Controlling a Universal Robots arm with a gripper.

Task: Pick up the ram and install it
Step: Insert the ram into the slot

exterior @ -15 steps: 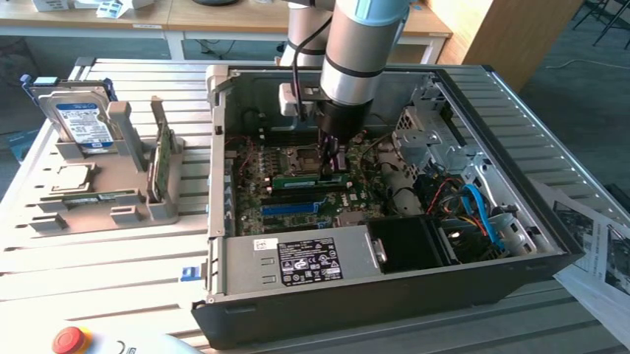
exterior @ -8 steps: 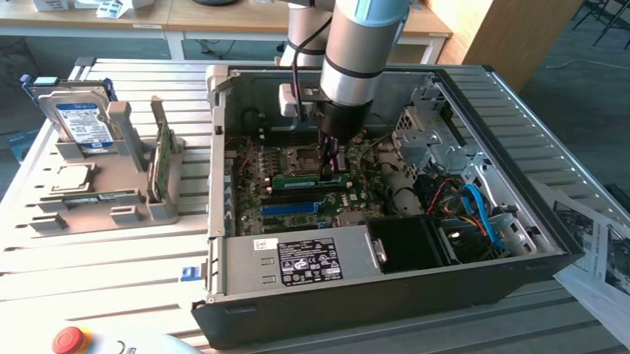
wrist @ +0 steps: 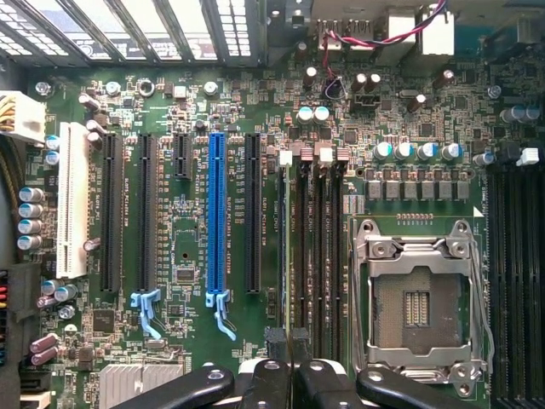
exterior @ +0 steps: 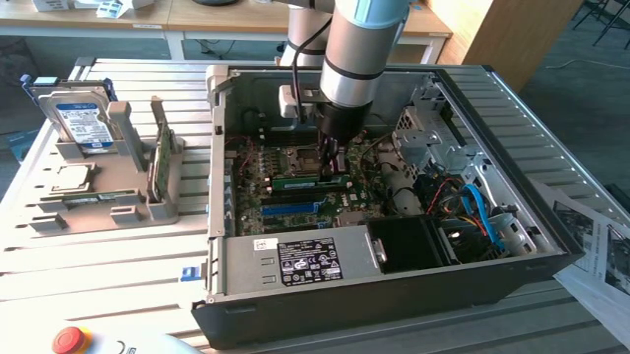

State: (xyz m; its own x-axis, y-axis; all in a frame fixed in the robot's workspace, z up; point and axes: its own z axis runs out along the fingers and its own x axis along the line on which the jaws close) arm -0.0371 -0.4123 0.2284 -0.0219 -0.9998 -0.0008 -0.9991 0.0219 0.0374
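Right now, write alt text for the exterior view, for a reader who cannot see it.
A robot arm reaches down into an open computer case, its shut gripper at a green ram stick standing along the motherboard's slots. On the exterior view's left, a grey holder carries a hard drive and another upright green stick.

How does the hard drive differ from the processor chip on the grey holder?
The hard drive stands upright in a slot of the grey holder; the processor chip lies flat on it. The hard drive is boxy with a blue-and-white label; the processor chip is square, bare silver. The hard drive looks larger than the processor chip. Both sit outside the computer case.
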